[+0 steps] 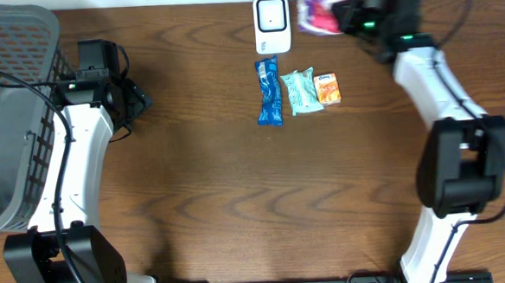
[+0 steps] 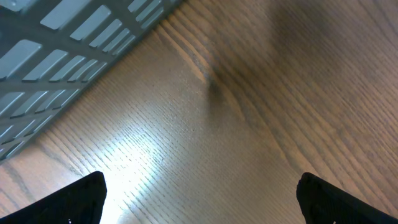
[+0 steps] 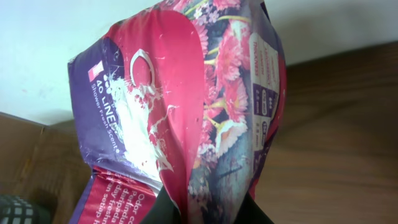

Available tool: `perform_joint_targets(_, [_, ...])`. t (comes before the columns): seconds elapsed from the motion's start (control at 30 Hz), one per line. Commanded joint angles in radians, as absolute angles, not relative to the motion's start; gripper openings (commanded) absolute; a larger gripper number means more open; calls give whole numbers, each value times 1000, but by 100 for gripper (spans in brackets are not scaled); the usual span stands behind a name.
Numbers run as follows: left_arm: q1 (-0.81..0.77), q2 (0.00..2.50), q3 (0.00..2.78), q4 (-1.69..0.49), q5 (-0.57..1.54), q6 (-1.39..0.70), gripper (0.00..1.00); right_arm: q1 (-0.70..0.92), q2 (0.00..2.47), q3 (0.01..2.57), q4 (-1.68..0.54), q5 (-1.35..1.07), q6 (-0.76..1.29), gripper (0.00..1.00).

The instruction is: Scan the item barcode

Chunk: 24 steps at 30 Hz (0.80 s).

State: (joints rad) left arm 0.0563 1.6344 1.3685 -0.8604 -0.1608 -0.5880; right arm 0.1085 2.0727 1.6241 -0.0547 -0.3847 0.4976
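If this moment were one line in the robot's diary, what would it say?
right gripper: shut on floral packet, held near scanner | left gripper: open, empty, beside basket | three items waiting on table

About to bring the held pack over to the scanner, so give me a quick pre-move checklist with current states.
1. Right tool shut on the floral pack: ok, pinched at its lower edge.
2. Barcode on the pack facing the scanner: cannot tell; no barcode shows in the wrist view.
3. Scanner upright and unobstructed on the table: ok.
4. Blue wrapper, green packet and orange packet out of the way: ok, they lie in front of the scanner, apart from the held pack.
5. Left tool out of the way: ok, open and empty beside the basket.
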Motion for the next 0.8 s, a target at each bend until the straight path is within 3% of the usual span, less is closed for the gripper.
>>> perform_joint_targets(0.0, [59, 1638, 1369, -863, -173, -600, 98, 200, 2114, 1634, -16, -174, 588, 1])
perform_joint_targets(0.2, [59, 1638, 1369, -863, -173, -600, 98, 279, 2156, 1634, 31, -25, 590, 1])
perform_joint_targets(0.47, [59, 1638, 1369, -863, -173, -600, 98, 265, 2158, 1636, 39, -13, 562, 1])
perform_joint_targets(0.77, [59, 1638, 1369, -863, -173, -600, 98, 68, 2032, 1636, -101, -13, 481, 1])
